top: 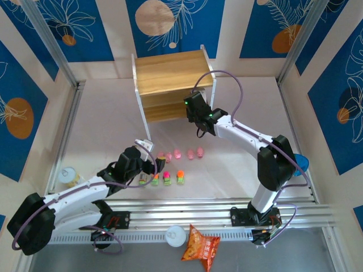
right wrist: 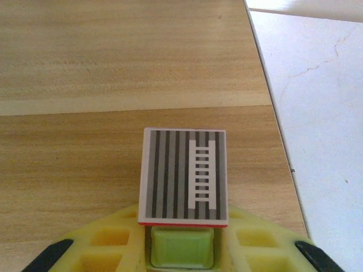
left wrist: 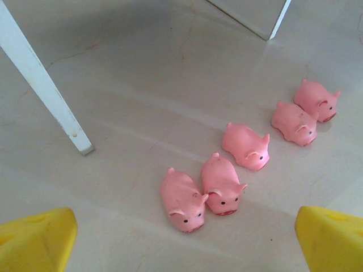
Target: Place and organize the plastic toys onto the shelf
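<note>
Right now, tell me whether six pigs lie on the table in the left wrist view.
No, that view shows five pigs lying in a loose row on the table.

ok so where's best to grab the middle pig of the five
Probably pinch the middle pig across its flanks at mid-body, coming down from above: it stands apart from the other pigs, so both sides have finger room.

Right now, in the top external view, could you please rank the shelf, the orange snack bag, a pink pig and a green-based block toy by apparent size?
1. shelf
2. orange snack bag
3. pink pig and green-based block toy: about alike, too close to rank.
</note>
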